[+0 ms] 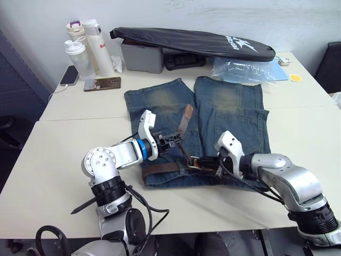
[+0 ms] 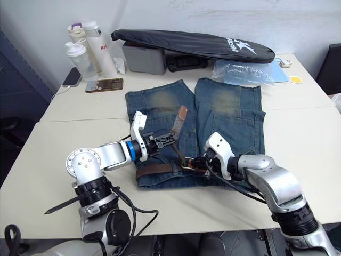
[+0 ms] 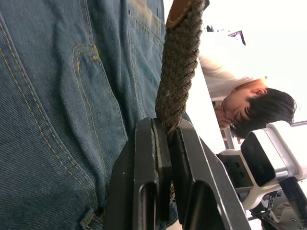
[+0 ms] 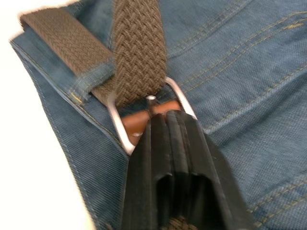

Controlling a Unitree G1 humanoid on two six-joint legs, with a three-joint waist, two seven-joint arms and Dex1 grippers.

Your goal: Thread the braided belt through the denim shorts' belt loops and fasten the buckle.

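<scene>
Black fingers of the right gripper (image 4: 175,120) are pressing together on the buckle (image 4: 148,112), apparently pinning it at the waistband so the braided belt (image 1: 184,120) can be drawn through the frame. At about nine o'clock from it, the left gripper (image 1: 169,140) is pinching the strap's free end and lifting it toward twelve o'clock over the denim shorts (image 1: 234,114), probably to take up slack. One belt loop (image 4: 91,76) is holding the strap beside the buckle. Everything is lying on a pale table (image 1: 64,160); at twelve o'clock sit a long black bag (image 1: 192,41), bottles (image 1: 88,45), and a phone (image 1: 102,83). A person (image 3: 249,108) is sitting nearby.
</scene>
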